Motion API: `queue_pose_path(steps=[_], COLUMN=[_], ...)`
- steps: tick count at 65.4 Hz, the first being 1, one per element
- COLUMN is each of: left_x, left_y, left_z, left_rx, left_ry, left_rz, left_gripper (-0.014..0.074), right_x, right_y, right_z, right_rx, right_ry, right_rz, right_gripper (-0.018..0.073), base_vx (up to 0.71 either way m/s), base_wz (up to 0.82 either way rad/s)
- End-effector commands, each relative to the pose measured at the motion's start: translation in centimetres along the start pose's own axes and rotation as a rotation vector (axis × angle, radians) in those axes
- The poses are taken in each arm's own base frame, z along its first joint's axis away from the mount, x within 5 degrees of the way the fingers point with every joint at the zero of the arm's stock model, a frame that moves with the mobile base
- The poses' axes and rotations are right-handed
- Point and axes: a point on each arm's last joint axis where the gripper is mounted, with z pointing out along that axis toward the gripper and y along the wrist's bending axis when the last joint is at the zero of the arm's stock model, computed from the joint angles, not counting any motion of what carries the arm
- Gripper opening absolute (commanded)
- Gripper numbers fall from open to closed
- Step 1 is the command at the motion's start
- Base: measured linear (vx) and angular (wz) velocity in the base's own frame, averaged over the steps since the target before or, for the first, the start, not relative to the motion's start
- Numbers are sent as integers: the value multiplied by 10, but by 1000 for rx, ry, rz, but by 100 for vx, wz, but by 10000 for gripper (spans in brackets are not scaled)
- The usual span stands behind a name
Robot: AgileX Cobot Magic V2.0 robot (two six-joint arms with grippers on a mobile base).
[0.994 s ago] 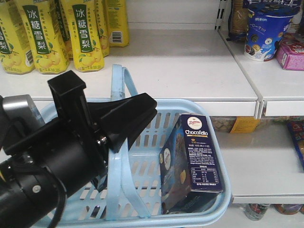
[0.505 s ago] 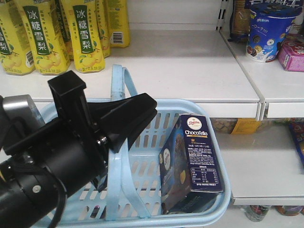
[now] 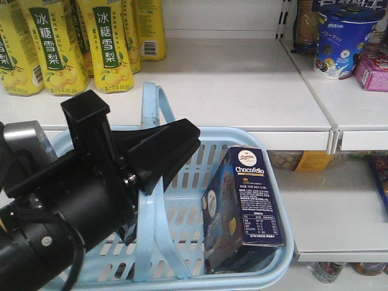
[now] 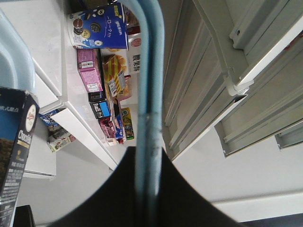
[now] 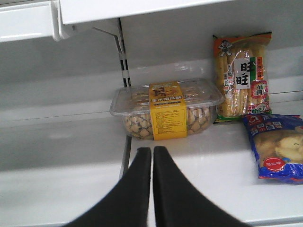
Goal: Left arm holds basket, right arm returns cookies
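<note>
Two grippers showing: left gripper (image 4: 147, 153) clamps one handle (image 4: 150, 71) of the basket (image 3: 242, 132), cookies (image 3: 251, 200) standing upright inside, just right of it. Right gripper (image 5: 152, 153) is pinched together on nothing, clear snack tray (image 5: 165, 109) beyond its tips.

Shop: white shelves (image 3: 242, 85), bottled drinks (image 3: 110, 45), snack packs (image 5: 240, 71), shopping basket (image 3: 225, 131)

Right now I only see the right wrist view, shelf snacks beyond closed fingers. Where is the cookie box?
Observer: Front view: the cookies stand upright in the right end of the basket.
Operator: Is the basket held?
Observer: Yes. In the left wrist view the left fingers clamp its handle.
Operator: What's on the shelf above?
Observer: A round blue tub and a pink box, at the upper right.
</note>
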Motion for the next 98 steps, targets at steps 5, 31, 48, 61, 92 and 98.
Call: queue_pose_path(steps=[5, 31, 48, 61, 92, 98], left_x=[-4, -4, -4, -4, -4, -4], left_y=[-23, -23, -23, -23, -23, -23], left_z=[-4, -4, -4, -4, -4, -4], left_rx=[124, 124, 124, 124, 124, 124], left_ry=[-43, -43, -43, -43, -43, -43], left_rz=[23, 23, 23, 23, 23, 23], left_gripper=[-8, -8, -8, -8, -8, -8], right_x=[-7, -7, -8, -10, -143, -174], right_y=[0, 0, 0, 0, 13, 16], right_z=[-1, -1, -1, -2, -15, -10], right_rx=[3, 3, 3, 2, 23, 29], right_ry=[-88, -87, -90, -99, -179, -163], right_rz=[-15, -15, -15, -15, -145, -154], right_gripper=[-8, -8, -6, -6, -3, -3], base_vx=[0, 0, 0, 0, 0, 0], base_wz=[0, 0, 0, 0, 0, 0])
